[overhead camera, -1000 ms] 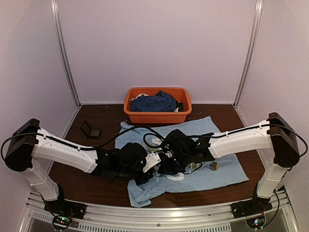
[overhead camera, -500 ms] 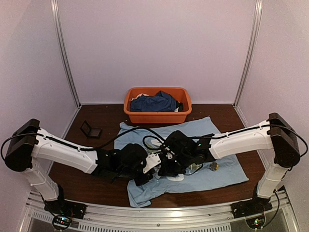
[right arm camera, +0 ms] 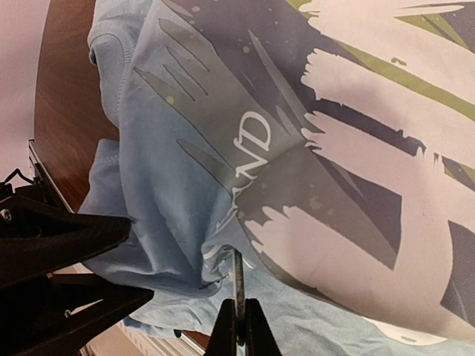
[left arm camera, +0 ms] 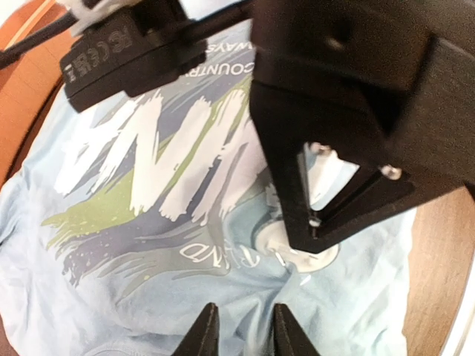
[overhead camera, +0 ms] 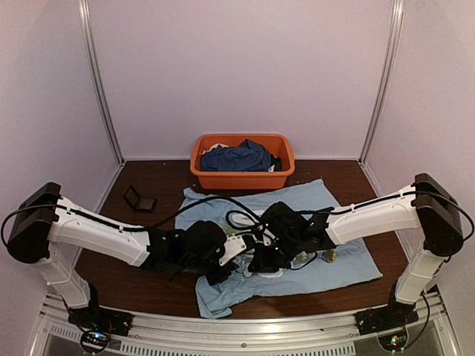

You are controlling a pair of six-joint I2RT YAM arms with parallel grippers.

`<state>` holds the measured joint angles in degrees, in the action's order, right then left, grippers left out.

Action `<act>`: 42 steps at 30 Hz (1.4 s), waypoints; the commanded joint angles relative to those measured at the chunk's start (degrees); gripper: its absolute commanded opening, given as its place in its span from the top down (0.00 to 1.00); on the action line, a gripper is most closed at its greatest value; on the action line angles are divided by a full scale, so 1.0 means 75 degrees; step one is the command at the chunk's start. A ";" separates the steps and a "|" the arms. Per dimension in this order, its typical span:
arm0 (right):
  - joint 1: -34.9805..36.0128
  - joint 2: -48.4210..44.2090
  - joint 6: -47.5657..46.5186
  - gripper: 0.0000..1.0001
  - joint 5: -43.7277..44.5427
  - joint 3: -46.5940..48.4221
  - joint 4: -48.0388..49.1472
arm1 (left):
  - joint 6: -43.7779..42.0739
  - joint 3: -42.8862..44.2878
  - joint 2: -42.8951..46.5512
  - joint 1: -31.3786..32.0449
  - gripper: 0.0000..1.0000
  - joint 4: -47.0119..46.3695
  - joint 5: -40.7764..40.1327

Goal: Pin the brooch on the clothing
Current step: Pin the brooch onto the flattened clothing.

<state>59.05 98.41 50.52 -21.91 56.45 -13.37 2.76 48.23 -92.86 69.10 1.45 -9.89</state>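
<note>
Brown table (overhead camera: 133, 285), lilac walls all round, both arms reaching in from the near edge and meeting over the shirt (overhead camera: 349, 263) spread flat in the middle. Left gripper (left arm camera: 243, 330) hangs low over the near part of the shirt, below the print (left arm camera: 163, 163), jaws a little apart with blue cloth showing between them. Right gripper (right arm camera: 239, 326) is just beside it, jaws pressed together on the thin metal brooch, cloth puckering up at the tips. Some other small round object lies on the shirt, off to the right of both grippers, nobody touching it. Further back left, a black case (overhead camera: 139, 199). At the far wall, an orange tub (overhead camera: 223, 180) with a dark blue garment (overhead camera: 237, 157) in it.
</note>
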 commanded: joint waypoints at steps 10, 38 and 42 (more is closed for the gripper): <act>-0.0081 -0.0032 -0.0068 1.00 -0.0233 0.0008 0.0161 | 0.0144 -0.0036 0.0155 0.0000 0.51 0.0394 -0.0065; 0.0232 0.0207 -0.0376 1.00 -0.0274 0.0407 0.0055 | 0.0239 0.0355 -0.0258 -0.0003 1.00 0.0314 -0.0306; 0.0336 0.0244 -0.0379 1.00 -0.0481 0.0428 0.0301 | 0.0296 0.0360 -0.0241 -0.0003 1.00 0.0268 -0.0316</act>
<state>58.89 99.18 49.43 -23.16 57.21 -14.35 3.90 49.52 -94.85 69.10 7.75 -11.84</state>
